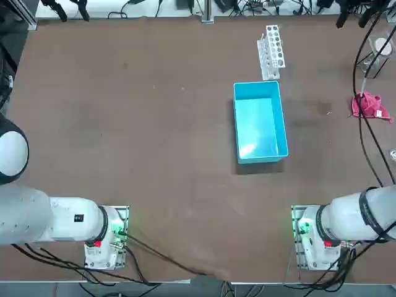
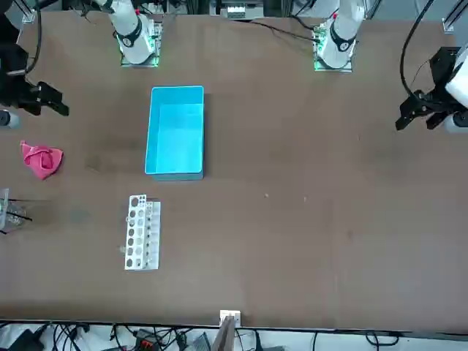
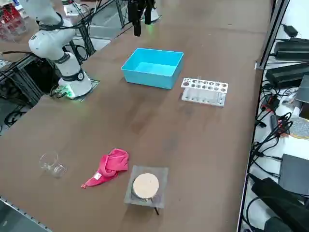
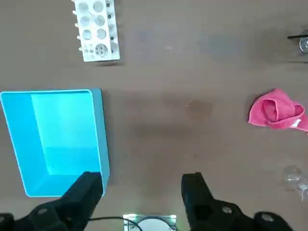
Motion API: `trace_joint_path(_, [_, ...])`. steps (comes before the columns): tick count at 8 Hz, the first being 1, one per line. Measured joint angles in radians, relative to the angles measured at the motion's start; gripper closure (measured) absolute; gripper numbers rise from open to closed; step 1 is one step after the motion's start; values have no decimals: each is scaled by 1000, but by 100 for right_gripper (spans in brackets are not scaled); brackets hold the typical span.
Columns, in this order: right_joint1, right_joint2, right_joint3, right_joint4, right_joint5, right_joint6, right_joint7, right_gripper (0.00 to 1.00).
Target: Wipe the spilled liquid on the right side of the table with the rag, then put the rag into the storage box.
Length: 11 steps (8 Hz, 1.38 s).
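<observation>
The right gripper (image 4: 144, 185) hangs well above the table (image 1: 124, 124), its jaws spread wide and holding nothing. In the top view, the rag (image 1: 370, 105) lies crumpled at 3 o'clock from the storage box (image 1: 260, 122), well apart. The spilled liquid (image 1: 322, 109), a faint smudge, sits between them, nearer the rag. A white test-tube rack (image 1: 271, 51) stands at the box's 12 o'clock.

We see a white test-tube rack (image 1: 271, 52) at the far side, a clear glass beaker (image 3: 51, 164) at the right edge, and a cork disc on a grey mat (image 3: 146, 186).
</observation>
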<state>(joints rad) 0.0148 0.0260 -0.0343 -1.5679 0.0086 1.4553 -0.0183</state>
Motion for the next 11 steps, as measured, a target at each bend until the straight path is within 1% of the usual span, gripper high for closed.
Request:
trace_joint_path(7, [-1,5,-2,0,0,2,0,0])
trace_joint_path(9, [-4,14,-8,-2,-18,-34,0,0])
trace_joint_path(11, [-25,31,-12,-3,-72,-93,2,0])
